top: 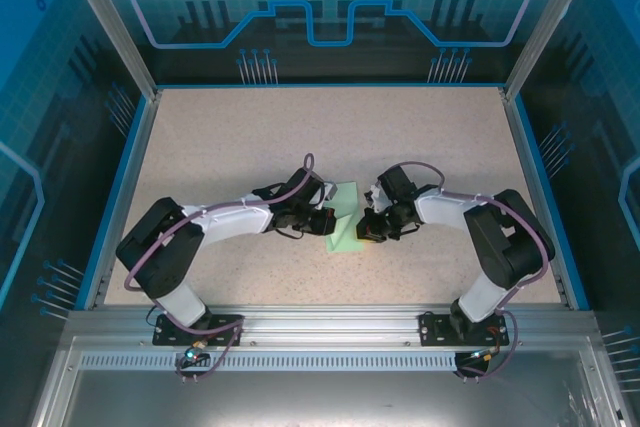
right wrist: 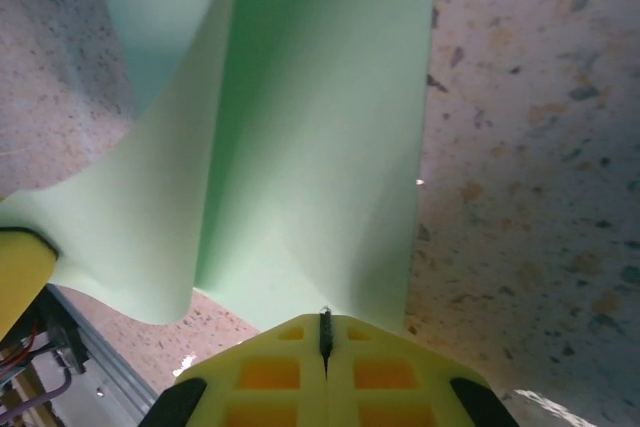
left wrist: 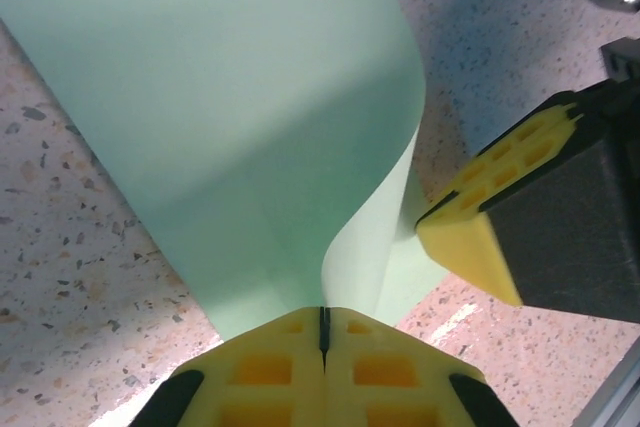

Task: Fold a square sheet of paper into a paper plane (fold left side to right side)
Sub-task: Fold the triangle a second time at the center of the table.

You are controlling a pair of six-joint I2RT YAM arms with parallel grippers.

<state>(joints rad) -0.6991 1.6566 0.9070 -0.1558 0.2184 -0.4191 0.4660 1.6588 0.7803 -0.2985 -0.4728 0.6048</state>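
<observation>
The square sheet of paper (top: 346, 219) is pale mint green and lies mid-table between both grippers, one side curled up off the speckled surface. My left gripper (top: 331, 220) is shut on its edge; in the left wrist view the sheet (left wrist: 220, 117) runs into the closed jaws of that gripper (left wrist: 323, 315), with a lifted flap beside them. My right gripper (top: 367, 230) is shut on the opposite edge; in the right wrist view the bowed sheet (right wrist: 320, 137) meets the closed right gripper (right wrist: 324, 322). The paper plane is out of view.
The speckled table (top: 250, 137) has a blue rim and glass walls. A metal rail (top: 320, 322) runs along the near edge by the arm bases. The right gripper's yellow finger (left wrist: 480, 222) sits close beside the left one.
</observation>
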